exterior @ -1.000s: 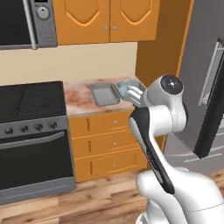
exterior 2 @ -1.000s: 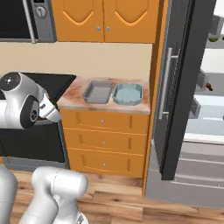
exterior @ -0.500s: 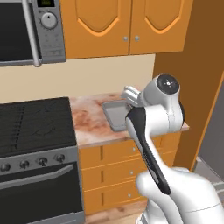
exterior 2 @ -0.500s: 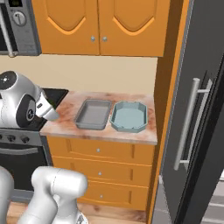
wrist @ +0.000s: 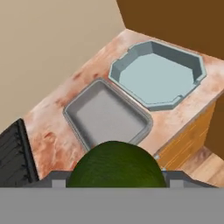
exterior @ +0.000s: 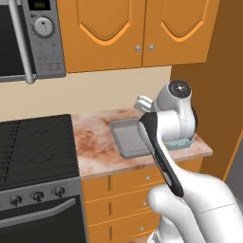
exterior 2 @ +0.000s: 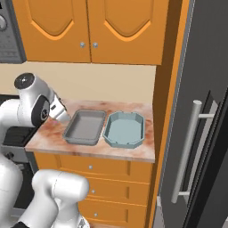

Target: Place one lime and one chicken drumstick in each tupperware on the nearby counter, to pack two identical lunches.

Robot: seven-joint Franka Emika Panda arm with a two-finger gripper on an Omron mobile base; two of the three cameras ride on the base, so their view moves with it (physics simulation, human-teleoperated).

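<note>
Carrying a lime (wrist: 114,164) in the pincer (wrist: 114,181), jaws set apart around the green ball, held above the near edge of the counter (exterior 2: 53,133) with both tupperware containers ahead and below. Grey rectangular tupperware (wrist: 105,116) nearest, lying just under the lime in the hand view; pale blue-green octagonal tupperware (wrist: 157,76) just beside it, toward the brown side panel (wrist: 175,17). Both apparently bare inside. Main risk, judged from here: releasing from too high, so that a round ball bounces or rolls over the shallow rim, across the counter and off its front edge toward the floor. Second risk: dropping it short, on the stone between the grey container's wall and the counter edge, since the lime hangs close to that edge. Third: nudging the light grey container with the fingertips on the way down and sliding it against its neighbour. No pointing direction or long axis to speak of for the lime, being round. Grey container's long axis running from the counter's front toward the beige wall (exterior 2: 116,82); octagonal one nearly as broad as long, aligned the same way.
</note>
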